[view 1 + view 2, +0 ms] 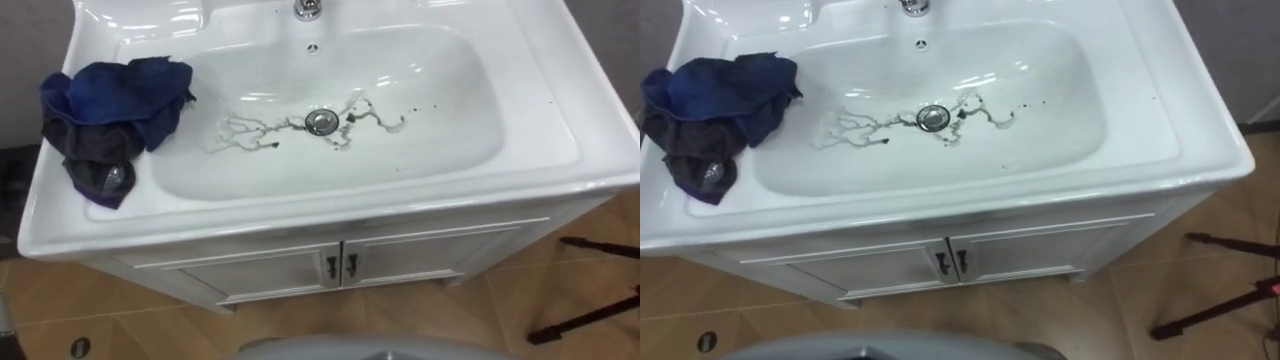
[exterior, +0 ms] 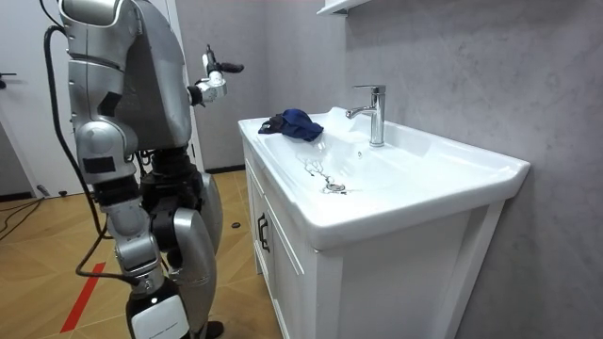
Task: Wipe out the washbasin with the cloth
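The white basin (image 1: 560,130) lies below me, with dark squiggly stains (image 1: 245,135) spreading from both sides of its metal drain (image 1: 321,121). A crumpled blue and dark grey cloth (image 1: 110,110) rests on the basin's left rim, partly hanging over the bowl's edge. In the room view I stand facing the basin (image 2: 415,202), a step back from it. My left hand (image 2: 215,80) is raised at chest height, short of the cloth (image 2: 294,123), with its fingers spread and nothing in them.
A chrome faucet (image 2: 375,113) stands at the back of the basin. Beneath it is a white cabinet with two doors (image 1: 340,265). Dark tripod legs (image 1: 590,310) lie on the wooden floor at the lower right. A grey wall rises behind the basin.
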Motion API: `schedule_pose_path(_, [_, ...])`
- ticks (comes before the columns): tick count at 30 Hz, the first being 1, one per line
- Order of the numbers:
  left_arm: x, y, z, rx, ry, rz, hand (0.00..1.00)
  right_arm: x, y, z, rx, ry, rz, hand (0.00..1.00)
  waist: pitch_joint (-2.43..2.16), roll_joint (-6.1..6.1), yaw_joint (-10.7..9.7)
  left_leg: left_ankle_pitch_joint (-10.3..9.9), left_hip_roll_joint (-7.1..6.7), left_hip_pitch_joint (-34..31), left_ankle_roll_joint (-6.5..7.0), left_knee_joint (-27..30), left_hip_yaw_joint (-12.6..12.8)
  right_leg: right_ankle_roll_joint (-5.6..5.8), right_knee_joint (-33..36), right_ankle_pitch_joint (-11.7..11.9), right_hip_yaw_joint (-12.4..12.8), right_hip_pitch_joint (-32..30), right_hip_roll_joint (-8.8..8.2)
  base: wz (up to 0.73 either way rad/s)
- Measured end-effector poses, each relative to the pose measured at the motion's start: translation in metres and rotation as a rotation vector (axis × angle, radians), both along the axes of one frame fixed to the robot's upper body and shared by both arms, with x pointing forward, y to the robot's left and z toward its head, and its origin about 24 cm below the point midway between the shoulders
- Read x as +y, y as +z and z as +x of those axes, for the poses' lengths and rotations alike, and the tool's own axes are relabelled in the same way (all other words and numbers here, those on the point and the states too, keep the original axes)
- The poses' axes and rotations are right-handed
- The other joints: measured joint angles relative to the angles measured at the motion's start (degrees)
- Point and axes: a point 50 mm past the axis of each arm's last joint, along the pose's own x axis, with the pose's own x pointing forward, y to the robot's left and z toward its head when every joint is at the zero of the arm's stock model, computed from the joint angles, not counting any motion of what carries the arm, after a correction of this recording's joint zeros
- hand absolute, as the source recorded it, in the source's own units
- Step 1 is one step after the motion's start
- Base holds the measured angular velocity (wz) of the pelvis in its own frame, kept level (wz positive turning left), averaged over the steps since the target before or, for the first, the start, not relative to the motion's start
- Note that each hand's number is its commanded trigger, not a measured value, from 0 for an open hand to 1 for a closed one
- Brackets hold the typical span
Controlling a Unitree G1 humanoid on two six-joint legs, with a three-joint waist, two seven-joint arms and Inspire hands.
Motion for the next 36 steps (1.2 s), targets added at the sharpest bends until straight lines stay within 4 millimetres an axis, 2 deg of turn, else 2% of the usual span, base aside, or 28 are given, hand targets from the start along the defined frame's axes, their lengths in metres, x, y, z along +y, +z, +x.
schedule_pose_path(4, [-0.022, 0.005, 0.017, 0.029, -0.135, 0.062, 0.0, -0.001, 0.0, -0.003, 0.014, -0.013, 0.011, 0.0, 0.02, -0.65, -1.8, 0.0, -0.02, 0.3, 0.01, 0.0, 0.4, 0.01, 0.1, 0.0, 0.8, 0.0, 0.02, -0.1])
schedule_pose_path(8, [-0.033, 0.002, 0.027, 0.058, -0.209, 0.06, 0.0, 0.0, 0.0, -0.005, 0.036, -0.016, 0.022, 0.0, -0.02, -0.8, -2.8, 0.0, 0.02, 0.8, 0.01, -0.1, 0.3, -0.09, 0.2, 0.1, 1.7, 0.0, 0.25, -0.19])
schedule_pose_path(10, [-0.04, -0.006, 0.033, 0.1, -0.262, 0.044, 0.0, 0.0, 0.0, -0.007, 0.053, -0.012, 0.025, 0.0, -0.11, -0.98, -3.5, 0.0, 0.07, 1.2, 0.0, -0.1, 0.4, -0.12, 0.3, 0.1, 2.1, 0.2, 0.36, -0.07])
schedule_pose_path(14, [-0.048, -0.019, 0.04, 0.171, -0.331, 0.017, 0.0, 0.001, -0.001, -0.007, 0.064, -0.01, 0.033, 0.0, 0.02, -1.17, -5.0, 0.0, 0.31, 1.8, -0.01, -0.2, 0.5, -0.34, 0.2, 0.3, 3.0, 0.6, 0.72, -0.06])
schedule_pose_path(17, [-0.054, -0.036, 0.046, 0.277, -0.369, 0.011, 0.0, 0.0, -0.001, -0.001, 0.055, -0.01, 0.036, 0.0, 0.06, -1.01, -6.2, 0.0, 0.6, 1.6, -0.02, -0.4, 0.7, -0.61, 0.2, 0.7, 3.6, -0.1, 1.15, -0.1])
schedule_pose_path(23, [-0.063, -0.05, 0.051, 0.341, -0.413, -0.009, 0.0, 0.0, -0.001, 0.001, 0.067, -0.012, 0.049, 0.0, -0.1, -0.57, -8.0, 0.0, 1.05, 1.7, -0.17, -1.0, 1.8, -0.99, 0.3, 1.1, 4.1, -0.4, 1.73, -0.1])
schedule_pose_path(28, [-0.067, -0.084, 0.055, 0.538, -0.46, -0.053, 0.0, 0.001, -0.001, -0.001, 0.088, -0.023, 0.064, 0.0, 0.06, -0.47, -9.0, 0.1, 1.28, 1.6, -0.28, -1.1, 2.9, -1.05, 0.6, 1.2, 5.2, -1.0, 1.92, -0.08])
schedule_pose_path(31, [-0.066, -0.099, 0.055, 0.628, -0.474, -0.084, 0.0, 0.001, -0.001, 0.003, 0.084, -0.021, 0.076, 0.0, -0.16, -0.75, -9.5, 0.1, 1.25, 1.6, -0.28, -1.1, 2.9, -1.05, 0.7, 1.2, 5.1, -1.2, 1.91, -0.04])
schedule_pose_path(36, [-0.067, -0.107, 0.056, 0.677, -0.478, -0.118, 0.0, 0.0, -0.001, 0.003, 0.088, -0.027, 0.069, 0.0, -0.28, -1.85, -9.4, 0.1, 1.27, 1.6, -0.28, -1.2, 2.9, -1.05, 0.7, 1.2, 5.2, -1.2, 1.95, 0.0])
